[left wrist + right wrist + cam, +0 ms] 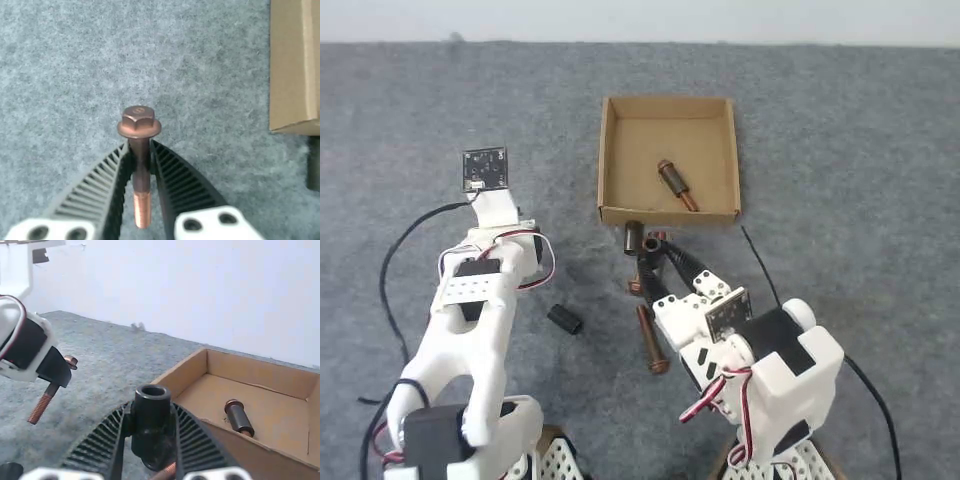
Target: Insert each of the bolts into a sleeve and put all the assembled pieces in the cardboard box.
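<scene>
My left gripper (140, 146) is shut on a copper bolt (139, 125), hex head away from the wrist and threaded end between the fingers, held above the carpet. My right gripper (151, 412) is shut on a black sleeve (151, 426), upright with its bore showing, just in front of the cardboard box (667, 213). In the right wrist view the left gripper (54, 374) with its bolt (44, 405) hangs a short way off from the sleeve. One assembled piece (676, 185) lies inside the box (186, 371).
A loose black sleeve (564, 319) lies on the grey carpet between the arms. Two loose bolts (651, 340) (636, 284) lie by the right arm's gripper (645, 250). The box corner (292, 65) is close to the left gripper.
</scene>
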Tool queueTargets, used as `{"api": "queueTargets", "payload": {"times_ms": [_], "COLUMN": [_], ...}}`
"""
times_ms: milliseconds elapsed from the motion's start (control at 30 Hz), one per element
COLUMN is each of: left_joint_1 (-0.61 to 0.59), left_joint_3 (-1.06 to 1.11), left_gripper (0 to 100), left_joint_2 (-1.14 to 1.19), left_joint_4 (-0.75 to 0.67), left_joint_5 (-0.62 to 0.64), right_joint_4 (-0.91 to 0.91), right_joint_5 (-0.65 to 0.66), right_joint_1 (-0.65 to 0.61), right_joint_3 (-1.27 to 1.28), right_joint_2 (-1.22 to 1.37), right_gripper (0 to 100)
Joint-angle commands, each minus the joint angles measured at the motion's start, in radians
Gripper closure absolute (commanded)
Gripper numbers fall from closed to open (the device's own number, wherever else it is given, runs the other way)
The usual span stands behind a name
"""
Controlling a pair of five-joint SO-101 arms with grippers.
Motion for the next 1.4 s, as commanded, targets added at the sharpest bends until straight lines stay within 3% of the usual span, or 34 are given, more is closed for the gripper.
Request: {"api": "queueTargets", "payload": {"times_ms": [0, 400, 833, 1367], "left_joint_1": [0.012, 0.204, 0.212, 0.347], "left_joint_3": [-0.005, -0.036, -0.038, 0.074], "left_gripper": [99, 99, 99, 99], "left_joint_2": [-0.054, -0.061, -0.100, -0.437], "left_joint_4": [-0.028, -0.057, -0.457, -0.460], "left_joint_5": [-0.011, -0.011, -0.008, -0.005], "right_joint_4": [0.008, 0.082, 0.085, 0.081], "right_joint_5": [-0.002, 0.000, 0.000, 0.000], "right_joint_1": [-0.007, -0.007, -0.007, 0.005], "right_joint_3": [0.026, 0.026, 0.026, 0.026], "right_joint_2": [-0.031, -0.031, -0.031, -0.031], "right_gripper": [99.3, 99.3, 99.3, 99.3]}}
